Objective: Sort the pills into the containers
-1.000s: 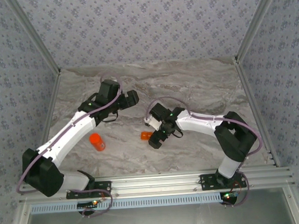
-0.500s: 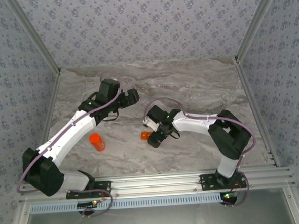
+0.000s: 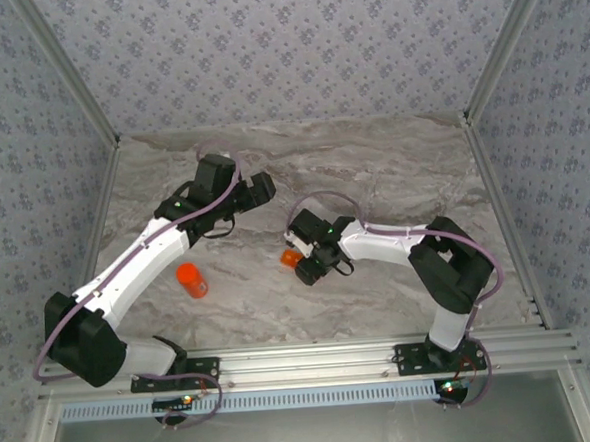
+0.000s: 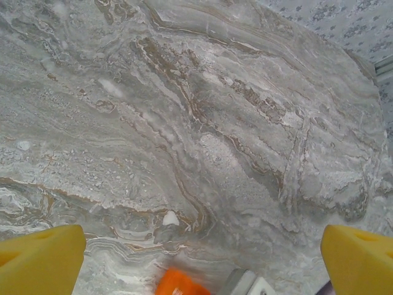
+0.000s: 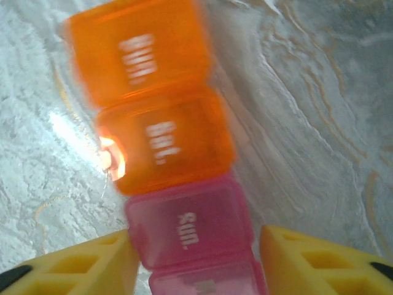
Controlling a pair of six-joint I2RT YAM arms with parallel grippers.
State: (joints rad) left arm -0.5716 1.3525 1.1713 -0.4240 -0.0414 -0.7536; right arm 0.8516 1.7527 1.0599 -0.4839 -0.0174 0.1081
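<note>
Marble tabletop (image 3: 392,175), patterned walls around. Nearest: orange round bottle (image 3: 190,279), apart from both arms. Farther in, mid-table: pill box (image 5: 163,144), orange and pink cells joined, lying flat. Right gripper (image 5: 195,261) low over it, fingers flanking pink cell; cannot tell whether clamped. Farthest: left gripper (image 3: 260,191) spread wide, empty, above bare marble. Cell contents unreadable, no sorted pill visible. Judged early stage, sorting nearly all left.
</note>
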